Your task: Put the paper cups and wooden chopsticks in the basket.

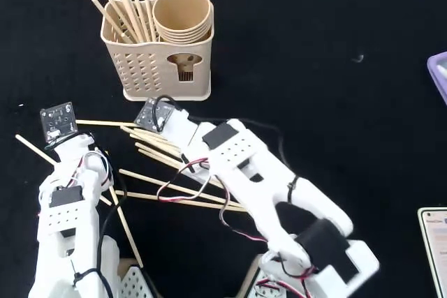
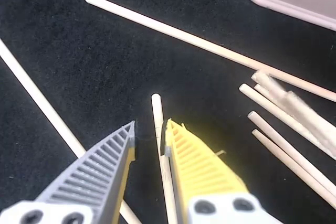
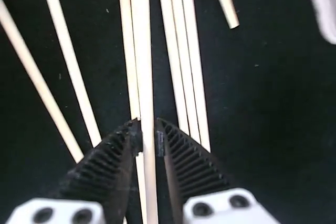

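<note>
Black table (image 1: 335,102) filled the high view. Right arm (image 1: 244,165) ran from bottom centre up-left over the loose sticks. Left arm (image 1: 66,207) stood at lower left.

Cream slotted basket (image 1: 157,68) sat upright in the upper left of the high view. Inside on its right side: paper cups (image 1: 182,13), nested in one stack, mouths up. Inside on its left side: standing chopsticks (image 1: 126,8), on end, tops fanning toward the upper left.

Loose chopsticks (image 1: 174,190) lay flat on the table below the basket, between and under the two arms. Most had long axes running left to right and dipping slightly to the right. One at the far left (image 1: 35,150) ran diagonally, upper left to lower right. One (image 1: 129,232) ran steeper, down toward the bottom edge.

Right gripper (image 3: 148,121): black jaws nearly together, pressed on both sides of the clamped chopstick (image 3: 142,51). That stick ran straight out ahead along the jaws' line, within a bundle of parallel sticks.

Left gripper (image 2: 149,124): grey and yellow jaws a little apart, straddling the lone chopstick (image 2: 157,111). A gap showed on the grey side, so it had no grip. That stick's blunt end pointed away past the jaw tips, with the basket corner at upper right of the left wrist view.
</note>
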You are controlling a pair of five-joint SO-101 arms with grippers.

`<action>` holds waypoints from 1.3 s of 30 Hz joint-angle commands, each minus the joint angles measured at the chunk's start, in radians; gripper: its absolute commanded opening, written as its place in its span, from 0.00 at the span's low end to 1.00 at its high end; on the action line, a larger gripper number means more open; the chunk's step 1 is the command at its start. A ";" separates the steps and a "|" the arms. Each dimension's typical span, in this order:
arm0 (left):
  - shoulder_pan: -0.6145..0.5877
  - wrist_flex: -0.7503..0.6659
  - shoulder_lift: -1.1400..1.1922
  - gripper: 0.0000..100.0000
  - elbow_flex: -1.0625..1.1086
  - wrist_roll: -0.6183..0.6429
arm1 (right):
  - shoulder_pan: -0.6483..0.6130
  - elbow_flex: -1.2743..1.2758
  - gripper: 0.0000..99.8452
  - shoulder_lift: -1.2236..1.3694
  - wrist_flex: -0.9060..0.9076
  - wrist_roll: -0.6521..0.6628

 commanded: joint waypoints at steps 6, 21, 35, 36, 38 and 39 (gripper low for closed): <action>0.010 -0.015 -0.018 0.10 -0.015 -0.005 | 0.011 -0.117 0.01 -0.202 0.046 -0.020; 0.010 -0.015 -0.018 0.10 -0.013 -0.005 | -0.048 -0.438 0.01 -0.292 -0.566 -0.155; 0.007 -0.015 -0.018 0.10 -0.012 -0.005 | 0.005 -0.624 0.01 0.156 -1.062 -0.371; 0.005 -0.015 -0.018 0.10 -0.012 -0.005 | 0.014 -0.661 0.01 0.200 -1.062 -0.371; 0.004 -0.015 -0.018 0.10 -0.010 -0.005 | 0.034 -0.743 0.01 0.282 -1.062 -0.371; 0.004 -0.015 -0.018 0.10 -0.010 -0.005 | 0.044 -0.783 0.01 0.321 -1.062 -0.374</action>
